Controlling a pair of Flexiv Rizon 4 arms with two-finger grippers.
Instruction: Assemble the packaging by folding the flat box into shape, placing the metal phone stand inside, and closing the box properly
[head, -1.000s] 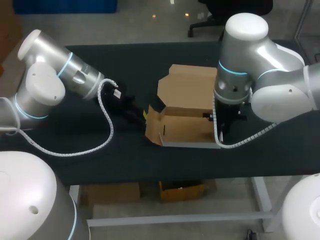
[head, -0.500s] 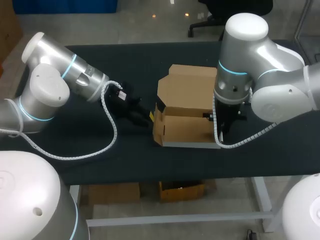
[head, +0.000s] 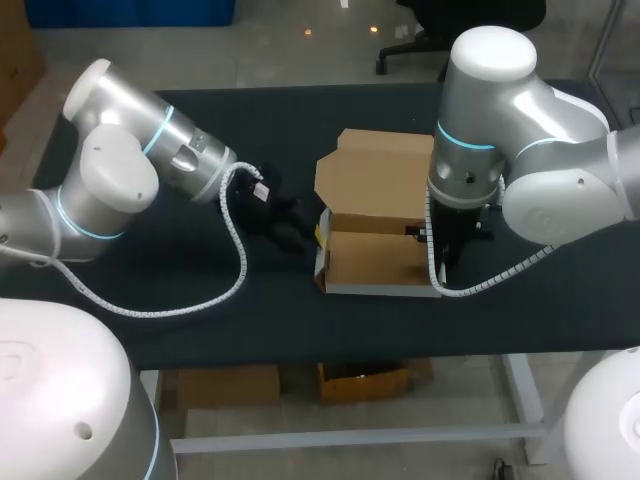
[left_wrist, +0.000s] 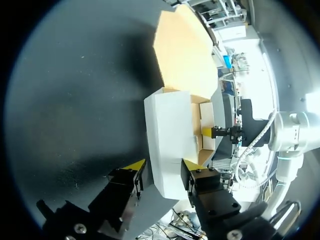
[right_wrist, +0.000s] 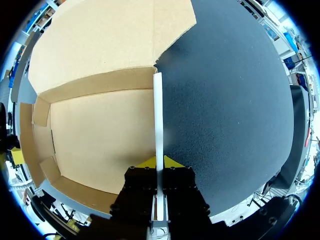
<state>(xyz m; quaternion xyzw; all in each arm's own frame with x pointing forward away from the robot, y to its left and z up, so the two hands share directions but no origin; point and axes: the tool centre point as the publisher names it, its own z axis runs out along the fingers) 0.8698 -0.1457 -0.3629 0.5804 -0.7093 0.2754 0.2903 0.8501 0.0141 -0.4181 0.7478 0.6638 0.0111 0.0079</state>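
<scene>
Cardboard box (head: 375, 258): right jaws clamp its right wall; left jaws open against left wall.

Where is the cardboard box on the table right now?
In the head view the cardboard box sits right of the middle of the table; the right gripper is shut on its right wall, the left gripper at its left wall.

No text, label, number or sign can be read in any view. The box (head: 375, 185) has plain brown cardboard inside and plain white outer walls, with no readable print on either.
</scene>
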